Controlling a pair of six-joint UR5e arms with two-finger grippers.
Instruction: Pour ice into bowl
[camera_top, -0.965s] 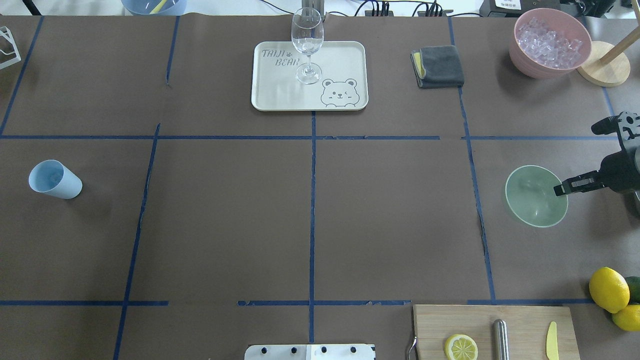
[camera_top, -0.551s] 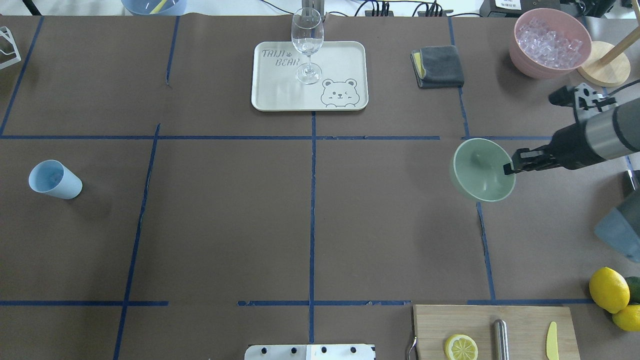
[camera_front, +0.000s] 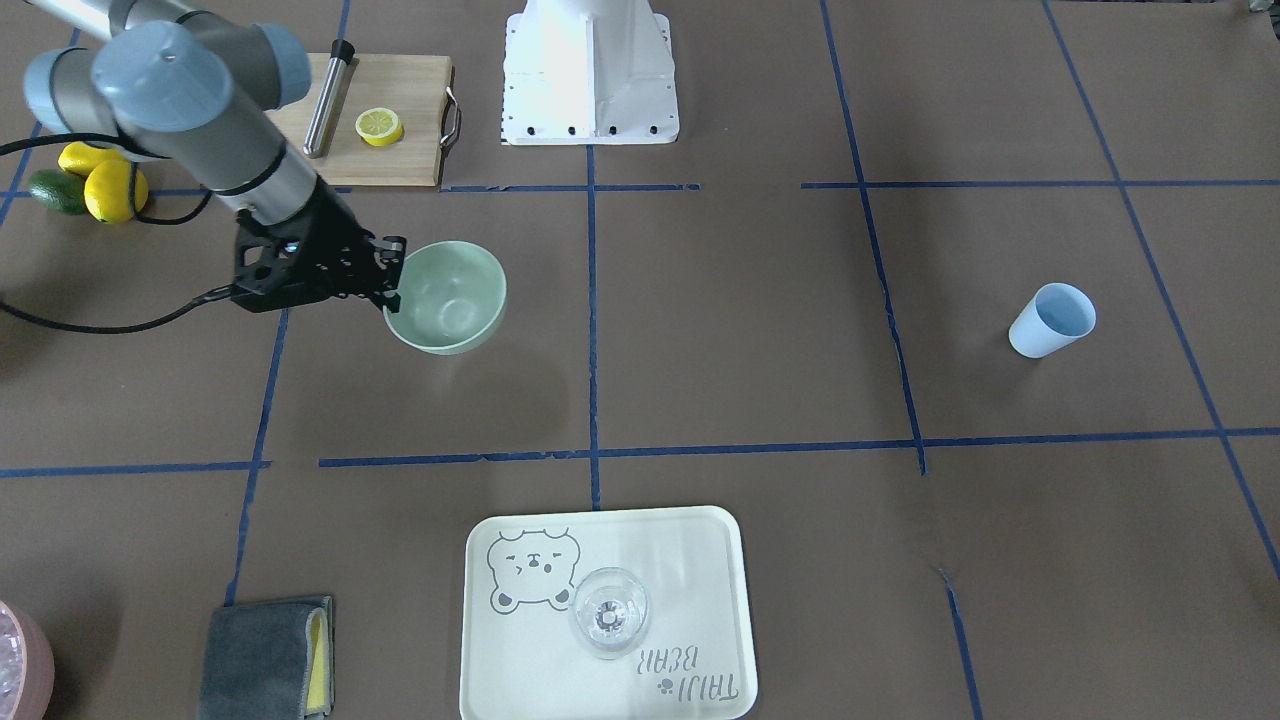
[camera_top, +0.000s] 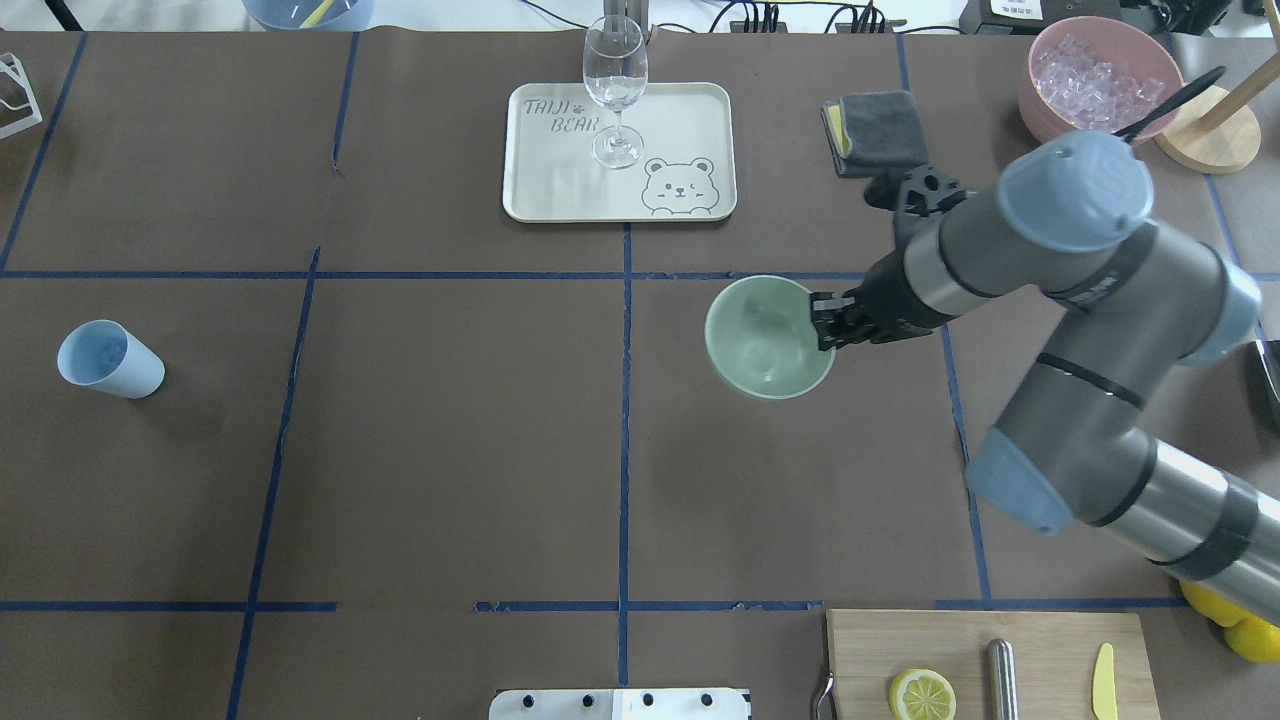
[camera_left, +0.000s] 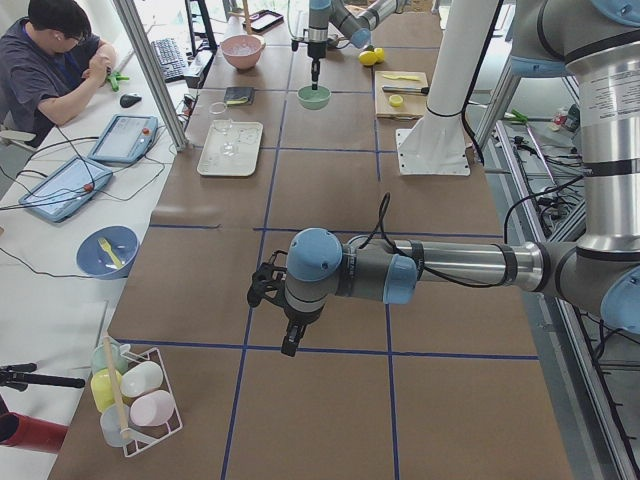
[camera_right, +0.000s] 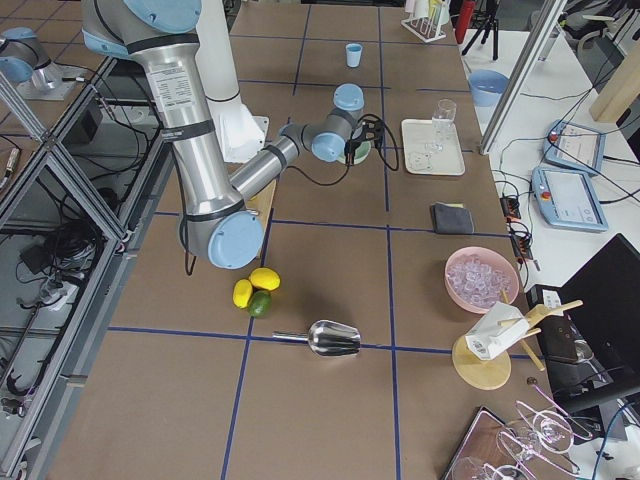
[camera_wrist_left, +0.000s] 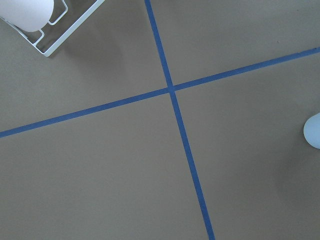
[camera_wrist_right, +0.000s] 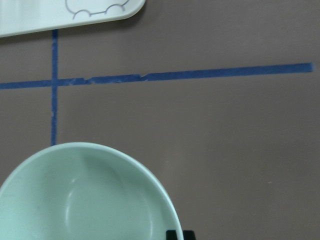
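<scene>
Pinching the mint-green bowl (camera_top: 765, 340) by its right rim in the right tool (camera_top: 822, 325), just right of the tabletop's (camera_top: 450, 450) middle.

Carries nothing in the bowl so far, and seems to hang slightly tilted, clear of the surface. Leaves the ice (camera_top: 1095, 80) heaped in the pink bowl (camera_top: 1040, 105) at the far right corner, well apart from the tool, farther back and to its right. Puts the right arm much the nearer to that ice. Shows the left tool (camera_left: 290, 345) only from the side, over the left end: cannot tell whether spread or pressed together. Probably calls for bringing ice and bowl together before any pour.
</scene>
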